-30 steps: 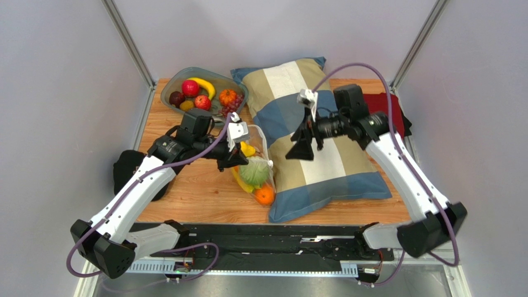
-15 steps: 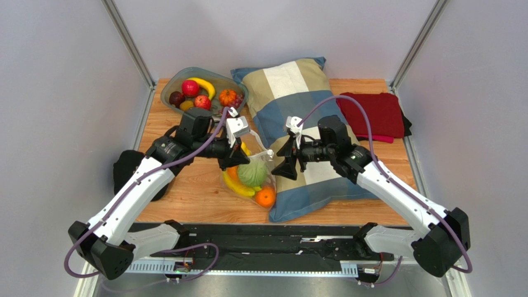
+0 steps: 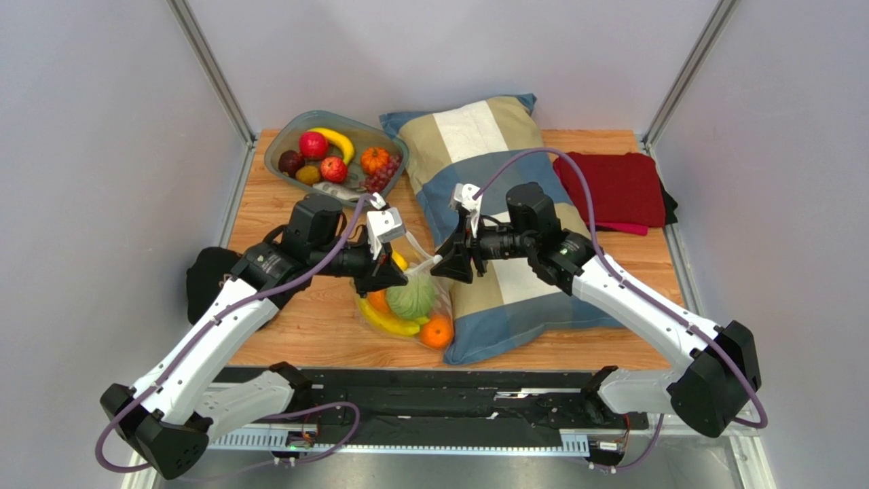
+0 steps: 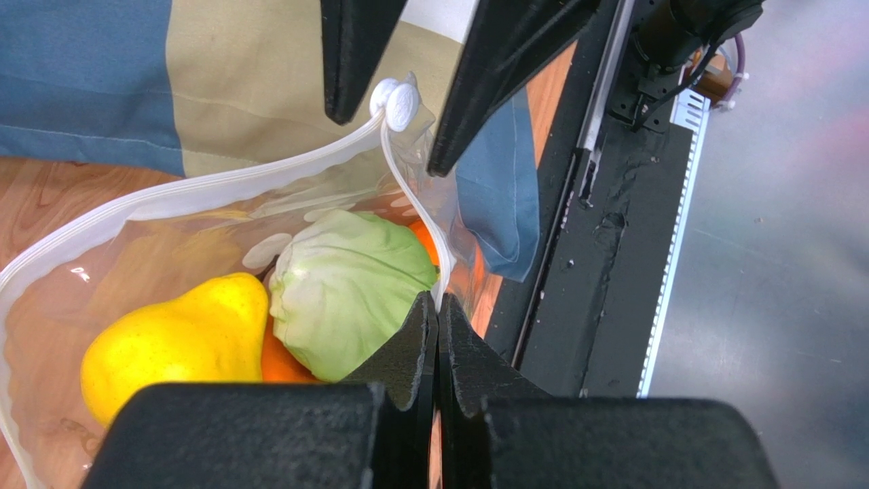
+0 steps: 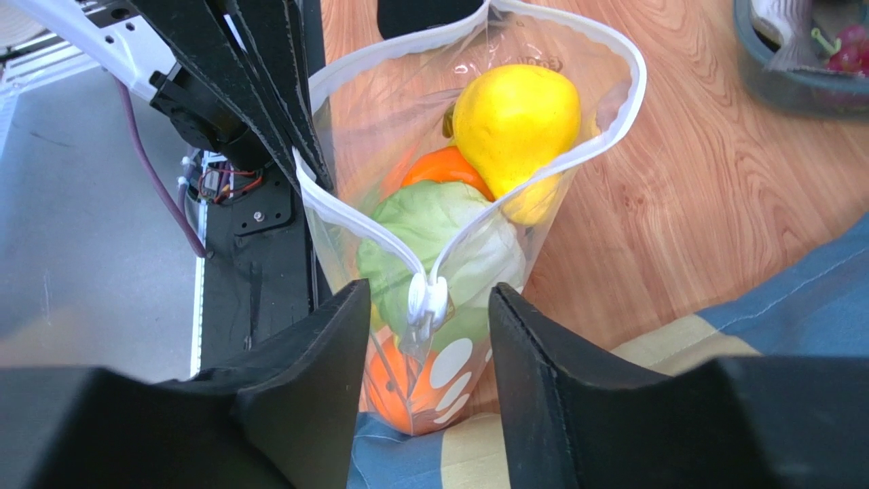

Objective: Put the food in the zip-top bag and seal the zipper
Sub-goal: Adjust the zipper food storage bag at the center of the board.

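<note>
One zip-top bag [image 5: 357, 132] stands by the near edge of the desk [image 3: 306, 331]. It touches the near left corner of the one striped pillow [image 3: 479, 143]. In the bag are one green cabbage [image 5: 408, 226], one yellow pear [image 5: 515, 112], two oranges [image 5: 441, 168] and one banana [image 3: 386, 319]. The zipper [image 5: 612, 132] gapes in a wide loop. The left gripper [image 4: 437, 316] is squeezed tight on the bag's mouth edge. The right gripper [image 5: 428, 290] is about half open, with the one white slider [image 5: 426, 304] between its two fingers. One grey bowl [image 3: 273, 153] in the far left corner holds two red apples [image 3: 313, 145], a second banana [image 3: 340, 143] and one bunch of grapes [image 3: 381, 179]. One red cloth [image 3: 617, 188] lies in the far right corner.
</note>
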Motion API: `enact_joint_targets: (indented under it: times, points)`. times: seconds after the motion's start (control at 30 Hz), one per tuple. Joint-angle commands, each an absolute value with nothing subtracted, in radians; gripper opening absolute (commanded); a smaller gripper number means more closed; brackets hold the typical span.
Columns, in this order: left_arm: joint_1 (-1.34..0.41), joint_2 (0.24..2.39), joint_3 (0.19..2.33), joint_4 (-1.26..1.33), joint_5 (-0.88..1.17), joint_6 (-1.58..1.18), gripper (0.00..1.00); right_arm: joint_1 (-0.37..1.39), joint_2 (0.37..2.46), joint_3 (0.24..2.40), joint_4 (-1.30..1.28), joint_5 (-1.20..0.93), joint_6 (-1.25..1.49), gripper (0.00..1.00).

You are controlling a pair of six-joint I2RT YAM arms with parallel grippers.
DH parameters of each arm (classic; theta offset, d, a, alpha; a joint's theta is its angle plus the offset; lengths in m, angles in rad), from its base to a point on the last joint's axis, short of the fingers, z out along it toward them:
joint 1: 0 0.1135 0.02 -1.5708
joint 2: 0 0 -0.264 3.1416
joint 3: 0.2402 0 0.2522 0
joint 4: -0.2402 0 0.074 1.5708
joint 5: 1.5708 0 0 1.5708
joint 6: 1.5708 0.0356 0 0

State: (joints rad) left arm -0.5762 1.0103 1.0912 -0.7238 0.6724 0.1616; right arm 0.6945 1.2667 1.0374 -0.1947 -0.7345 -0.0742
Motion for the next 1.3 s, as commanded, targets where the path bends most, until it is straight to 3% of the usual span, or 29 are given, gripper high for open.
enact_joint_targets:
  times: [0.0,0.1,0.17,0.23,0.3,0.5,0.97,1.2,1.27]
  points:
    - [-0.586,0.965,1.086,-0.676,0.693,0.143,0.00,0.713,1.276,1.092,-0.176,-0.762,-0.103,0.37]
    - [-0.586,0.950,1.075,-0.673,0.687,0.141,0.00,0.715,1.270,1.088,-0.199,-0.768,-0.127,0.28]
    - [-0.586,0.936,1.065,-0.673,0.681,0.140,0.00,0.713,1.259,1.081,-0.206,-0.758,-0.135,0.32]
    - [-0.586,0.930,1.060,-0.667,0.678,0.133,0.00,0.715,1.244,1.066,-0.212,-0.758,-0.141,0.43]
    - [-0.586,0.927,1.055,-0.663,0.678,0.127,0.00,0.715,1.236,1.048,-0.210,-0.752,-0.143,0.46]
    - [-0.586,0.931,1.055,-0.654,0.684,0.118,0.00,0.716,1.238,1.040,-0.202,-0.750,-0.140,0.39]
    - [-0.586,0.931,1.052,-0.646,0.701,0.106,0.00,0.721,1.239,1.000,-0.202,-0.739,-0.124,0.37]
    - [-0.588,0.930,1.043,-0.647,0.710,0.110,0.00,0.721,1.239,1.031,-0.184,-0.733,-0.100,0.29]
    - [-0.589,0.930,1.042,-0.646,0.712,0.112,0.00,0.723,1.244,1.034,-0.184,-0.736,-0.103,0.22]
